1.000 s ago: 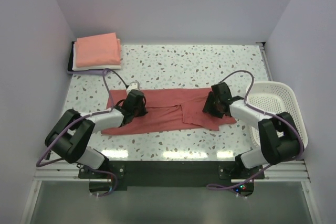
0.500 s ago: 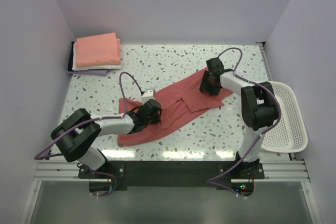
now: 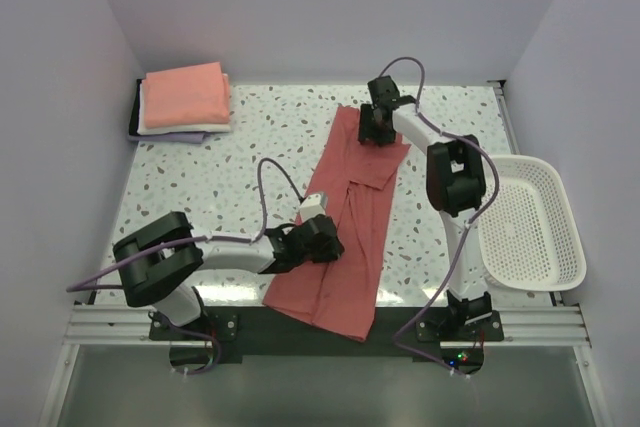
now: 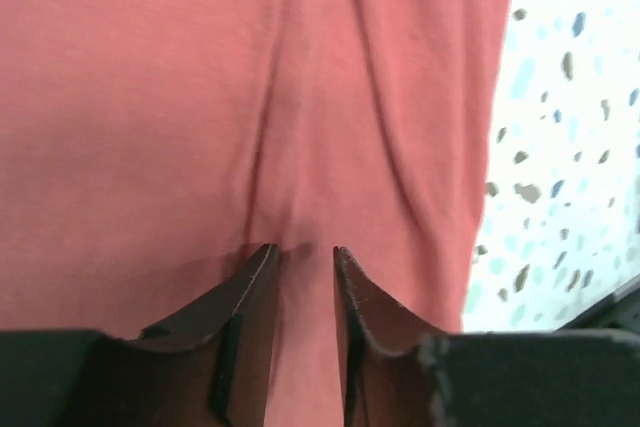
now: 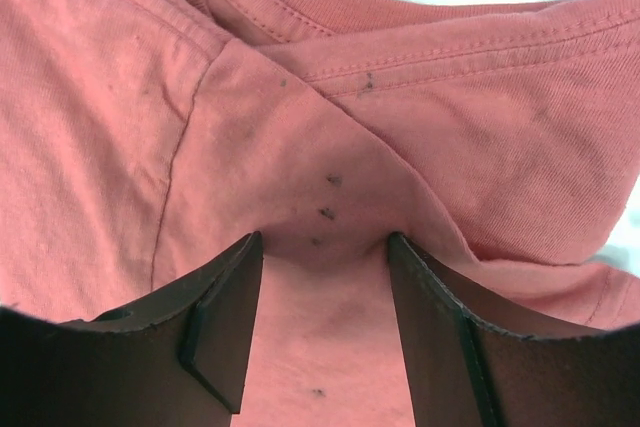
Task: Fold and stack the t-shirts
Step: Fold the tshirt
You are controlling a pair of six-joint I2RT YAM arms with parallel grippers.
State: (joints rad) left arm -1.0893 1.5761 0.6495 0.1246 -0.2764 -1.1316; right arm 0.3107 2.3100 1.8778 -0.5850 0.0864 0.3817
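The dusty-red t-shirt [image 3: 352, 209] lies stretched in a long strip from the far middle of the table to the near edge, where its lower end overhangs. My left gripper [image 3: 320, 243] is opening on a fold of it near the near end; the left wrist view shows the cloth [image 4: 200, 97] between the narrow jaws of that gripper [image 4: 305, 249]. My right gripper [image 3: 378, 123] is part open on the shirt's far end; the right wrist view shows that gripper [image 5: 325, 237] over bunched cloth [image 5: 420, 137] just below the collar. A folded stack, with the salmon-pink tee [image 3: 185, 93] on top, sits at the far left.
A white plastic lattice basket [image 3: 522, 227] stands at the right edge, beside the right arm. White walls close in the table on the left, the far side and the right. Speckled tabletop [image 3: 200, 177] shows between the stack and the shirt.
The shirt has swung from lying across the table to lying lengthwise. My right gripper has carried its end far and leftward; my left gripper has drawn the other end right and toward the near edge.
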